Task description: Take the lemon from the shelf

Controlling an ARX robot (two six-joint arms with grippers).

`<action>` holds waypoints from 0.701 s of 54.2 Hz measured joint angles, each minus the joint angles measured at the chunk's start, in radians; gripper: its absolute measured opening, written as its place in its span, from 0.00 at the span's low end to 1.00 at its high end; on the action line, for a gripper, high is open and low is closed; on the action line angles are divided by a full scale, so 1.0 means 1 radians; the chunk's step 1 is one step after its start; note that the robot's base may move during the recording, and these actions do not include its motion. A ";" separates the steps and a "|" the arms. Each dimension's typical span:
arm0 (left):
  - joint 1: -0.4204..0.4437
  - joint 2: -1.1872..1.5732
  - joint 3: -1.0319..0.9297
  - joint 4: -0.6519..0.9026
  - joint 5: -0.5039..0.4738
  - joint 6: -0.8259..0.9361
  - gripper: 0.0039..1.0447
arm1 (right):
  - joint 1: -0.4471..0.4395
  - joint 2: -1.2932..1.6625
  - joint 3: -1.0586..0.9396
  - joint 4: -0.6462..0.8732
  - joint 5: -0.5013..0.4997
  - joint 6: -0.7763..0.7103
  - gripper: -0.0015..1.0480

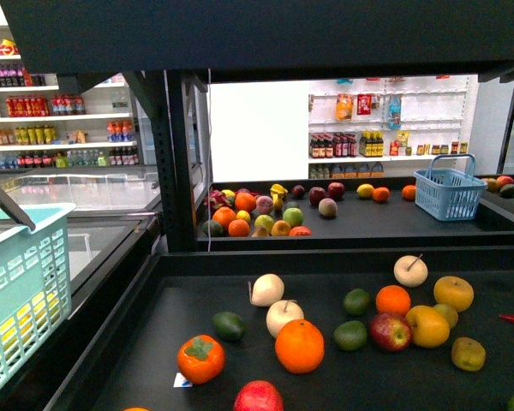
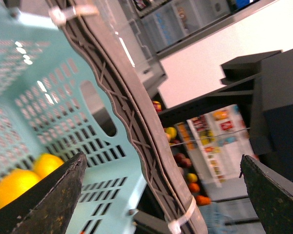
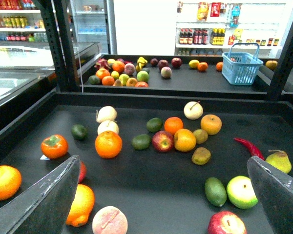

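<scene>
The black shelf tray [image 1: 154, 342] holds scattered fruit. In the right wrist view a yellow-orange lemon-shaped fruit [image 3: 80, 204] lies on the tray [image 3: 151, 185] beside one finger [image 3: 49, 195] of my right gripper [image 3: 161, 204]. That gripper is open and empty, hovering above the tray. My left gripper [image 2: 161, 200] is open and empty, straddling the grey handle [image 2: 132, 126] of a teal basket [image 2: 49, 97]. Two yellow lemons [image 2: 12, 187] lie in the basket. Neither arm shows in the front view.
The teal basket [image 1: 17, 291] hangs at the shelf's left. Oranges [image 1: 299, 345], apples [image 1: 391, 331], limes [image 1: 229, 325], a persimmon [image 1: 200, 359] and a red chilli [image 3: 249, 146] lie on the tray. A further tray holds more fruit and a blue basket [image 1: 449, 190]. Black posts [image 1: 176, 163] frame the shelf.
</scene>
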 joint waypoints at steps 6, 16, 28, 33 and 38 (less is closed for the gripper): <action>-0.028 -0.176 -0.023 -0.188 -0.066 0.248 0.93 | 0.000 0.000 0.000 0.000 0.000 0.000 0.98; -0.093 -0.504 -0.100 -0.361 -0.010 0.602 0.84 | 0.000 0.000 0.000 0.000 0.000 0.000 0.98; -0.347 -1.029 -0.446 -0.537 -0.166 0.947 0.45 | 0.000 0.000 0.000 0.000 0.000 0.000 0.98; -0.354 -1.141 -0.543 -0.500 -0.189 0.973 0.29 | 0.000 0.000 0.000 0.000 0.001 0.000 0.98; -0.355 -1.187 -0.628 -0.467 -0.191 0.982 0.14 | 0.000 0.000 0.000 0.000 0.000 0.000 0.98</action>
